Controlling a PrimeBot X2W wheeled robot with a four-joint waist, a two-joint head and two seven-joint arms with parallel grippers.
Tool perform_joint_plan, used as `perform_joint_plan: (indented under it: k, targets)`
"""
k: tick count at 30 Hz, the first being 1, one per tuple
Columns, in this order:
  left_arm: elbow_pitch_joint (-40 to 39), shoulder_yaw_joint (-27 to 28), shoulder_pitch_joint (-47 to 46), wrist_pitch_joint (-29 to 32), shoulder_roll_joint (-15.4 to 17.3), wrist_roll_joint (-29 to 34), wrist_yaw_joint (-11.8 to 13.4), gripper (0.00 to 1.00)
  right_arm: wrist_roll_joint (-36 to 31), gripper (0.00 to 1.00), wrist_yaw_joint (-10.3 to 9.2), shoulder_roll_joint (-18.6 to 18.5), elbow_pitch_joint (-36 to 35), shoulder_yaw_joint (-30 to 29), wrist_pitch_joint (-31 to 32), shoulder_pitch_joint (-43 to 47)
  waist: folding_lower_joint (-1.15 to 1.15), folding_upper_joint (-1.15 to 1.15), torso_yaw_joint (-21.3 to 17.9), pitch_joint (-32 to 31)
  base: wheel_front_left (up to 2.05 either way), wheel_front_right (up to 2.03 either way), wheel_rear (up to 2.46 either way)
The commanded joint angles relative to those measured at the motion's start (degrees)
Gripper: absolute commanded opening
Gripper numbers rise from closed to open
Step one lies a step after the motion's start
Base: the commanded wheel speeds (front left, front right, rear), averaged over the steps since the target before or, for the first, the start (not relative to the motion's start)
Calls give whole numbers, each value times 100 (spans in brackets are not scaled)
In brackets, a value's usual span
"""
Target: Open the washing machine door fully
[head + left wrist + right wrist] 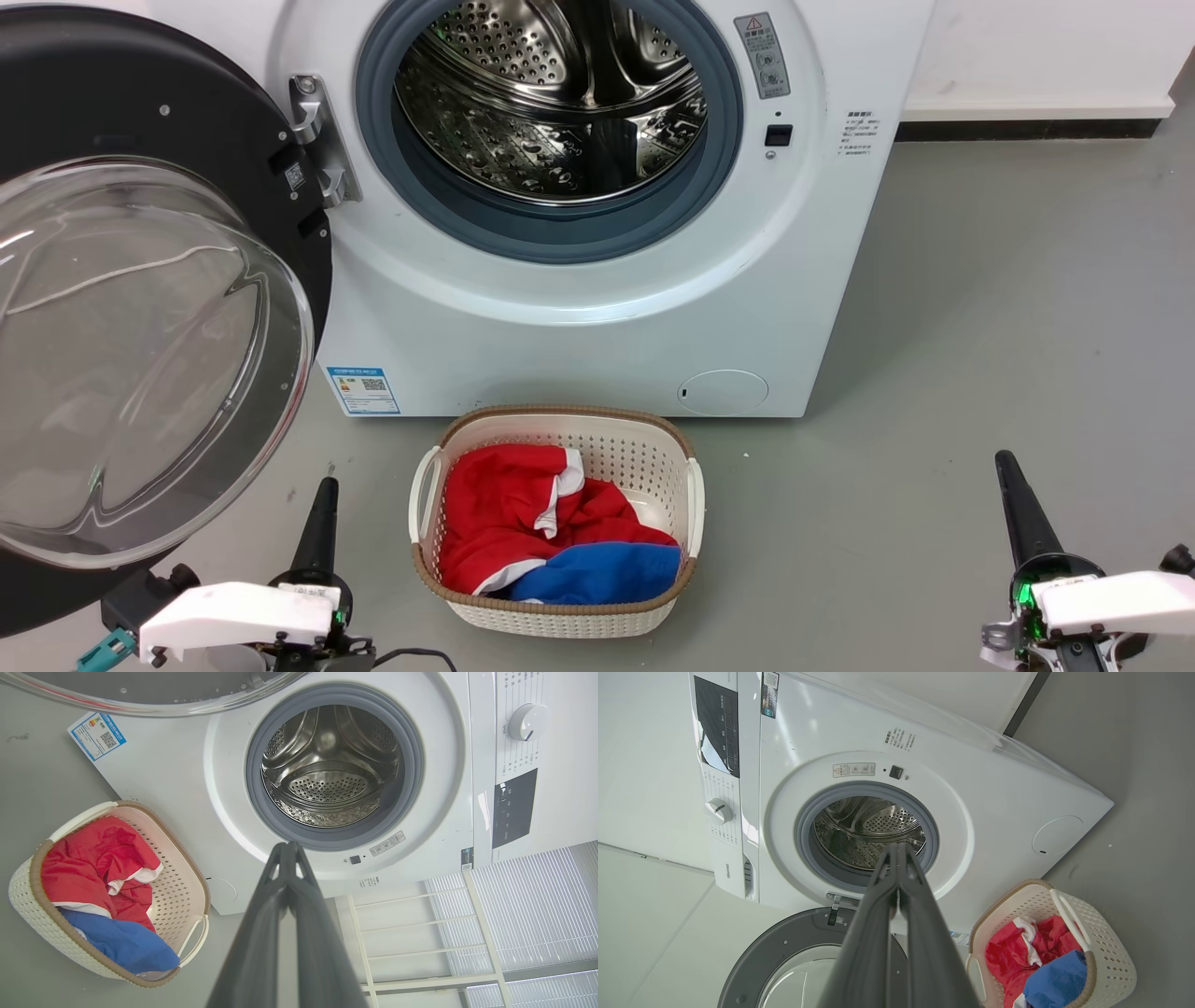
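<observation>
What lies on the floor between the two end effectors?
Head view: a cream laundry basket of red and blue clothes, nearer the left end effector; bare grey floor from it to the right end effector.

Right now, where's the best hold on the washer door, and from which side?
Pinch the black rim of the washing machine door at its near edge, farthest from the hinge, left gripper reaching in from the robot's side. The glass bowl bulges smooth, no hold. Open the shut fingers first.
</observation>
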Motion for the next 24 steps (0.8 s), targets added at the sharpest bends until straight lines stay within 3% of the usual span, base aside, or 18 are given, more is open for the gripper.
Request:
perform_joint_plan:
  k: [1,24]
  targets:
    - [-12,26,-122,39,8,-131,-40,0,133,0,1,-37,0,-10,34,-124,0,0,-1,0,0,0,0]
    - [132,119,-311,318,7,-1304,-151,0,1213,0,1,-12,238,-75,341,-382,0,0,-23,3,0,0,0]
